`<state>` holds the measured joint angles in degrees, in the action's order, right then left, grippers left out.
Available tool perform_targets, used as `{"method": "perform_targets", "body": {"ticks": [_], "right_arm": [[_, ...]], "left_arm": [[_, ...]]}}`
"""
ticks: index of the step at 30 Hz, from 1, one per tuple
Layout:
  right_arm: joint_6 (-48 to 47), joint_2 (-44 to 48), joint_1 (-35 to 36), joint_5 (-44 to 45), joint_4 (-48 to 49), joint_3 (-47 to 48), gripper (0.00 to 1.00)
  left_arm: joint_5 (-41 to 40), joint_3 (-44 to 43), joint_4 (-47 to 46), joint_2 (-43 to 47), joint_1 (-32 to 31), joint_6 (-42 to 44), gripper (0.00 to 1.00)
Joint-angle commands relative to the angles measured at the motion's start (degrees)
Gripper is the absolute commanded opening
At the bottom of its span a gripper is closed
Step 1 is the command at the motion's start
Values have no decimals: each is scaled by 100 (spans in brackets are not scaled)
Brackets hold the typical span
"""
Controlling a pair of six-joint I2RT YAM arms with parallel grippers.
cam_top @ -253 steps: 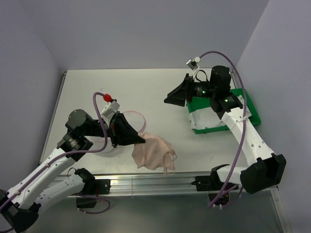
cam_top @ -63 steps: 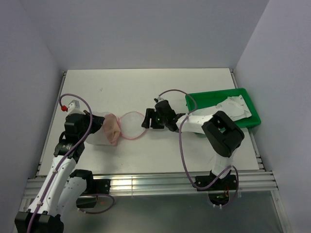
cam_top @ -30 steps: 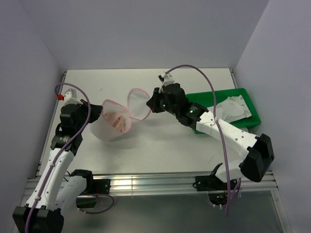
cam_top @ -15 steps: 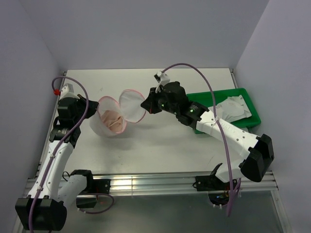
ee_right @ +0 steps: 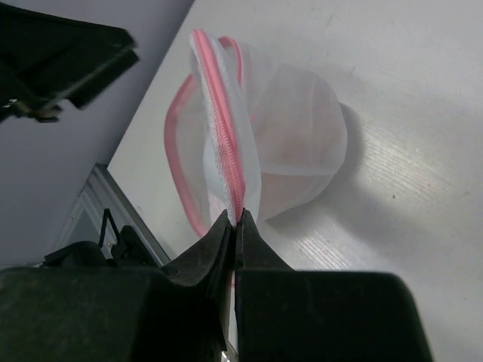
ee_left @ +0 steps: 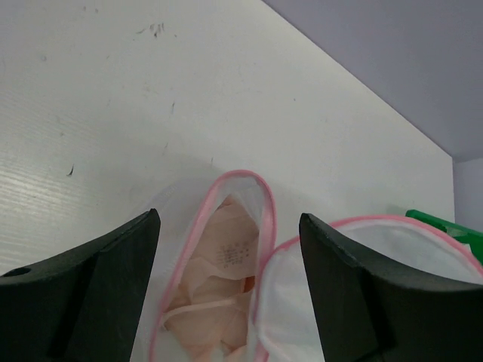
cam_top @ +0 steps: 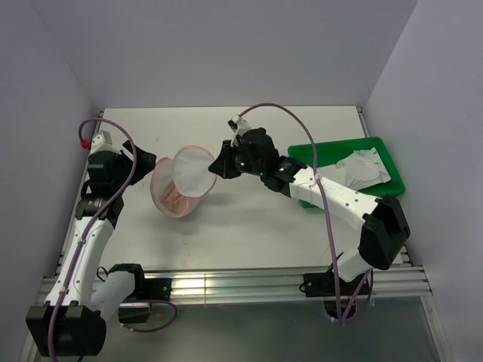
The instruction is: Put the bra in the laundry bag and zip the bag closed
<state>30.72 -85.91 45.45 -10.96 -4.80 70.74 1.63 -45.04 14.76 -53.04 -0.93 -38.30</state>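
Note:
The laundry bag (cam_top: 179, 188) is a white mesh pouch with a pink zip rim, lying on the table left of centre. The pale pink bra (ee_left: 219, 264) sits inside it, seen through the opening (cam_top: 173, 202). My left gripper (cam_top: 142, 162) hovers at the bag's left side, open, its black fingers (ee_left: 98, 286) spread over the opening and holding nothing (ee_left: 228, 226). My right gripper (ee_right: 235, 219) is shut on the pink zip rim of the bag's round lid flap (cam_top: 192, 170), holding it raised over the opening (cam_top: 216, 169). The bag (ee_right: 294, 136) bulges beyond the pinched rim.
A green plastic tray (cam_top: 343, 144) with white mesh items (cam_top: 362, 166) stands at the right, behind the right arm; its corner shows in the left wrist view (ee_left: 445, 226). The table's metal rail (cam_top: 249, 283) runs along the near edge.
My left gripper has opened and let go of the bag. My right gripper has carried the lid flap leftward over the opening, and the bag has shifted and tilted with it.

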Motion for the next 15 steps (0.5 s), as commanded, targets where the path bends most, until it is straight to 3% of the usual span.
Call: {"method": "perform_targets", "body": {"ticks": [1,7,12,15], "right_arm": [[127,-23,-141,-64,383,-69,0],[171,109,-308,234,392,-323,0],[189,83,-493,655,322,-394,1],[180,31,-634,779,269,-412,8]], "left_arm": [[65,-234,-53,381,23,139,81],[741,-233,-35,549,14,191,79],[866,-444,114,338,-354,402,78],[673,-497,132,338,-566,499,77]]}}
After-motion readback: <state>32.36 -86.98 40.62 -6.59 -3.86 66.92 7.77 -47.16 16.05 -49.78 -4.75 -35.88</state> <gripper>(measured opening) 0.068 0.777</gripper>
